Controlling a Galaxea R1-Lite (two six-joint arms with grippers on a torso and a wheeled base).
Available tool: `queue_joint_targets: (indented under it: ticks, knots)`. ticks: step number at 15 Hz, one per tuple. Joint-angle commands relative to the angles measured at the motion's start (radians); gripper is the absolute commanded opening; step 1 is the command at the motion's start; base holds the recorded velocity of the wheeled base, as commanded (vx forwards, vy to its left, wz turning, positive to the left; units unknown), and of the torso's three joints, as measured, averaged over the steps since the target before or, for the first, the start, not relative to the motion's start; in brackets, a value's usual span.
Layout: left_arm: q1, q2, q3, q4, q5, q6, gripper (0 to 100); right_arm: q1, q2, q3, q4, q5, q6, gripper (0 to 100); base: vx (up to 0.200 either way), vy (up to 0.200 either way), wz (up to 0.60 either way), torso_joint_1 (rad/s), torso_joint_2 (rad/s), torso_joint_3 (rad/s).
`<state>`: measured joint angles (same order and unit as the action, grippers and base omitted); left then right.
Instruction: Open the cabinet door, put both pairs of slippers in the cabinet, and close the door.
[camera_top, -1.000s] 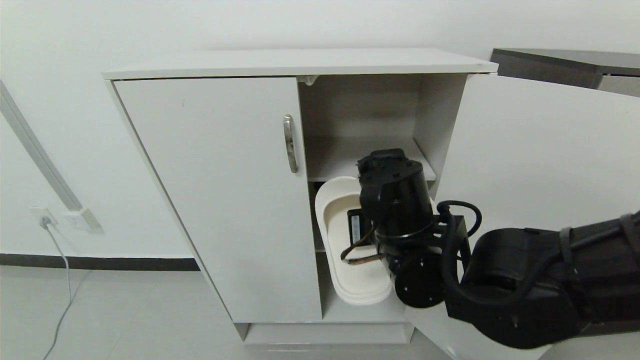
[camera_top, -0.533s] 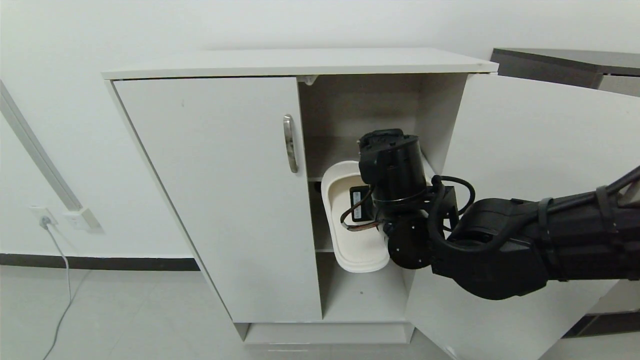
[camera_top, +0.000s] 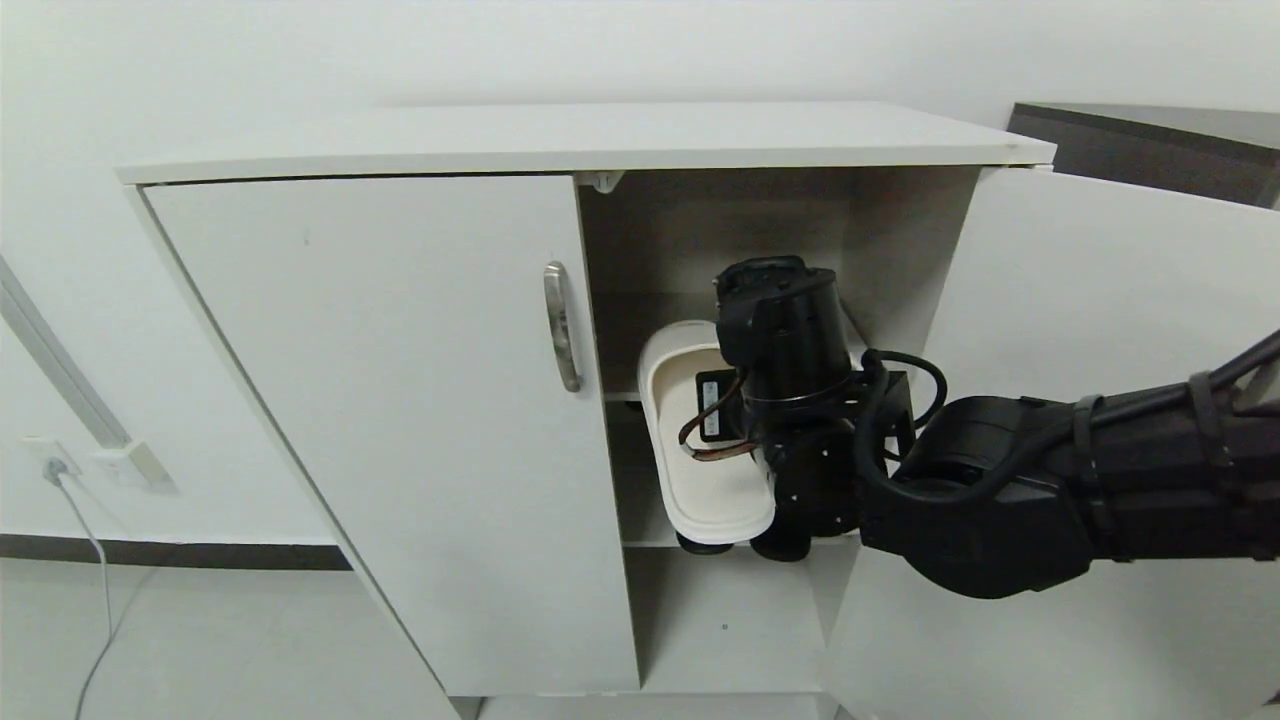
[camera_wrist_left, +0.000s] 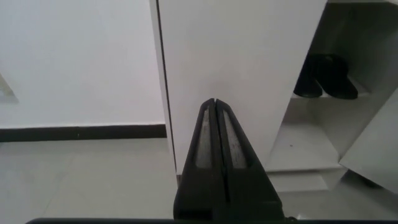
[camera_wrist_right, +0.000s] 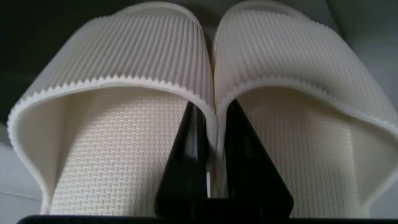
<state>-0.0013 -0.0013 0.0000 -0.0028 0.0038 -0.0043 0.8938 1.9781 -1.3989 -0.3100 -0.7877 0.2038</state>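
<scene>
While the head camera has drifted closer over the last second, the white cabinet (camera_top: 600, 135) itself has not moved. Its left door (camera_top: 380, 420) at 9 o'clock is closed, and its right door (camera_top: 1100, 400) at 3 o'clock is swung wide open. Through that opening my right arm has carried the white slippers (camera_top: 700, 450) forward, about level, toward the shelves, just toward 5 o'clock of centre. They stand on end, toes toward 12 o'clock. The right gripper (camera_wrist_right: 217, 162) is clamped on the two inner side walls where the pair meets. In the left wrist view the black slippers (camera_wrist_left: 326, 78) already lie on a shelf inside. I judge this to be the second pair going in, with release and closing the door left to do. The left gripper (camera_wrist_left: 214, 143) hangs outside the cabinet, fingers pressed together on nothing.
</scene>
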Motion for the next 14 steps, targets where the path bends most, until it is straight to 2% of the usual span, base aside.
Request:
queue_joint_targets:
  ticks: [1, 3, 6, 9, 11, 14]
  knots:
    - [0.0, 0.001, 0.0, 0.0, 0.001, 0.0, 0, -0.001, 0.002, 0.0, 0.0, 0.002, 0.0, 0, 0.2, 0.0, 0.0, 0.007, 0.0, 0.002]
    - [0.0, 0.001, 0.0, 0.0, 0.002, 0.0, 0, -0.009, 0.005, -0.014, 0.003, 0.015, 0.0, 0, 0.2, 0.0, 0.0, 0.002, 0.0, 0.002]
    - [0.0, 0.001, 0.0, 0.0, 0.002, 0.0, 0, -0.018, 0.005, -0.061, 0.054, 0.016, 0.003, 0, 0.0, 0.0, 0.0, 0.0, 0.0, 0.0]
    - [0.0, 0.001, 0.0, 0.0, 0.002, 0.0, 0, -0.026, 0.018, -0.152, 0.173, 0.044, 0.045, 0, 0.0, 0.0, 0.0, 0.0, 0.0, 0.0]
    - [0.0, 0.001, 0.0, 0.0, 0.002, 0.0, 0, -0.046, 0.045, -0.261, 0.308, 0.097, 0.115, 0, 0.0, 0.0, 0.0, 0.0, 0.0, 0.0]
    - [0.0, 0.001, 0.0, 0.0, 0.004, -0.002, 0, -0.072, 0.108, -0.327, 0.322, 0.102, 0.126, 0, 0.0, 0.0, 0.0, 0.0, 0.0, 0.0]
